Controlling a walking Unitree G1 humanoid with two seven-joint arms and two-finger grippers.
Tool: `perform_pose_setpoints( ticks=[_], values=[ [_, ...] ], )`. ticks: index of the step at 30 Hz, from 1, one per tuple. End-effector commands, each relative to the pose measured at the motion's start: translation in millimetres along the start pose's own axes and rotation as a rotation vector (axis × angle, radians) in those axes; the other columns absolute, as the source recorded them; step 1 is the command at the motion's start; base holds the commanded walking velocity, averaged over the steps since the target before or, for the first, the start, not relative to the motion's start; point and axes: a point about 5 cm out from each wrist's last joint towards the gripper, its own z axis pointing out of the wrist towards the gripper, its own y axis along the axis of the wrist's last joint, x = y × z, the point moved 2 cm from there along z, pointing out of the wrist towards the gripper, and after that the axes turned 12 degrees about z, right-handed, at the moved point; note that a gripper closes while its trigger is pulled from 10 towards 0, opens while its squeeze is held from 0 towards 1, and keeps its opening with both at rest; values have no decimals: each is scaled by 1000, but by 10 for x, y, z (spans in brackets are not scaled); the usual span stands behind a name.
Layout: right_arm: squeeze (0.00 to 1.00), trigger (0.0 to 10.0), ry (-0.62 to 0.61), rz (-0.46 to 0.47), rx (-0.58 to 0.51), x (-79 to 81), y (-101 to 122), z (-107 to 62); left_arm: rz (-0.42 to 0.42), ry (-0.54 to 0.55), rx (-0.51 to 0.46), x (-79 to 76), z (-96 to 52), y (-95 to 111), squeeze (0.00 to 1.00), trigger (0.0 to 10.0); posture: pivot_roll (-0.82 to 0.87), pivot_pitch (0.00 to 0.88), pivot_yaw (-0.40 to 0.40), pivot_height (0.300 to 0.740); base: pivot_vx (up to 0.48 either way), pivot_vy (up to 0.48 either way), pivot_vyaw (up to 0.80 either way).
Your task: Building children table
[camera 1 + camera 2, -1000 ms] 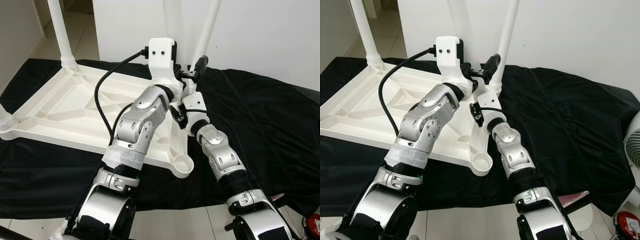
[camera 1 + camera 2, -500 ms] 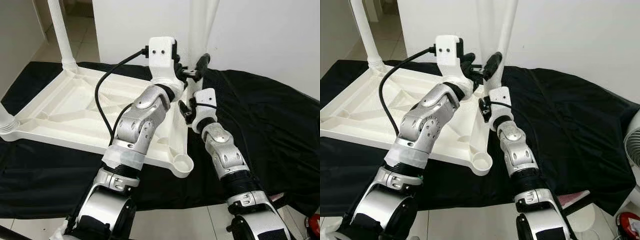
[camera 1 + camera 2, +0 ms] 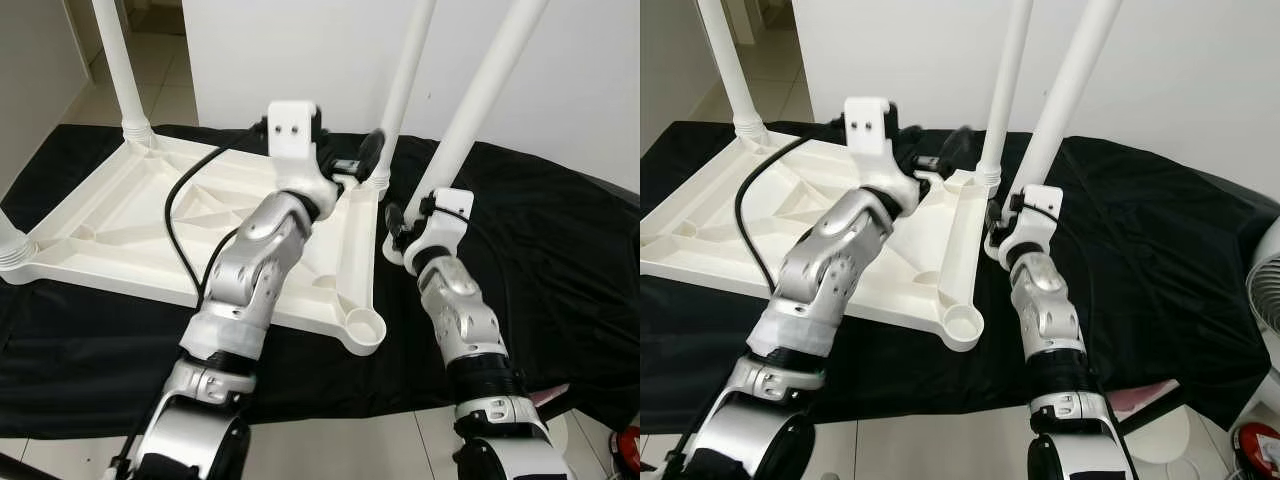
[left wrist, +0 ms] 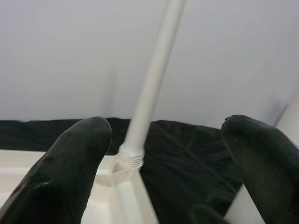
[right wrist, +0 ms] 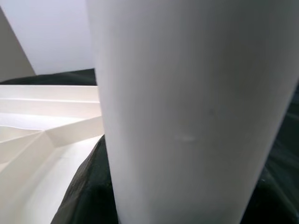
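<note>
A white children's tabletop (image 3: 120, 210) lies upside down on a black cloth. Upright legs stand in its back left, front left and back right corners; the front right socket (image 3: 366, 326) is empty. My left gripper (image 3: 355, 160) hovers open over the back right corner, and the corner leg (image 4: 154, 79) stands a short way beyond its fingertips. My right gripper (image 3: 405, 225) is shut on a loose white leg (image 3: 485, 95). That leg leans up to the right, with its lower end near the cloth just beside the tabletop's right edge. It looms very close in the right wrist view.
The black cloth (image 3: 560, 260) spreads wide to the right of the tabletop. A white wall rises behind. A white fan (image 3: 1266, 290) and a red object (image 3: 1255, 450) sit at the far right, by the tiled floor in front.
My right gripper has swung the loose leg from beside the corner leg out to the right, and it now leans over the cloth. My left gripper has drawn back slightly to the left.
</note>
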Motion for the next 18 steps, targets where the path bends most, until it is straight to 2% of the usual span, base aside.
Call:
perform_pose_setpoints(
  ticks=[1, 7, 10, 11, 12, 17, 18],
  values=[
    [0, 10000, 33, 3, -51, 48, 93, -16, 37, -50, -13, -59, -19, 3, 0, 10000, 34, 0, -56, 740, 0, 0, 0],
    [0, 10000, 49, -1, -42, 63, 63, -53, 85, -64, 11, -40, -95, -84, 0, 10000, 37, 0, -57, 740, 0, 0, 0],
    [0, 10000, 64, -22, -27, 40, 14, -121, 191, -179, 19, -91, -328, -233, 0, 10000, 42, 0, -62, 740, 0, 0, 0],
    [0, 10000, 64, -22, -27, 40, 14, -121, 191, -179, 19, -91, -328, -233, 0, 10000, 42, 0, -62, 740, 0, 0, 0],
    [0, 10000, 62, -30, -24, 21, 9, -129, 227, -276, 19, -153, -440, -300, 0, 10000, 44, 0, -64, 740, 0, 0, 0],
    [0, 10000, 62, -33, -24, 16, 9, -137, 269, -342, 24, -195, -514, -352, 0, 10000, 44, 0, -64, 740, 0, 0, 0],
    [0, 10000, 65, -40, -24, 23, 6, -142, 294, -442, 46, -251, -602, -423, 0, 10000, 49, 6, -71, 740, 0, 0, 0]
  ],
)
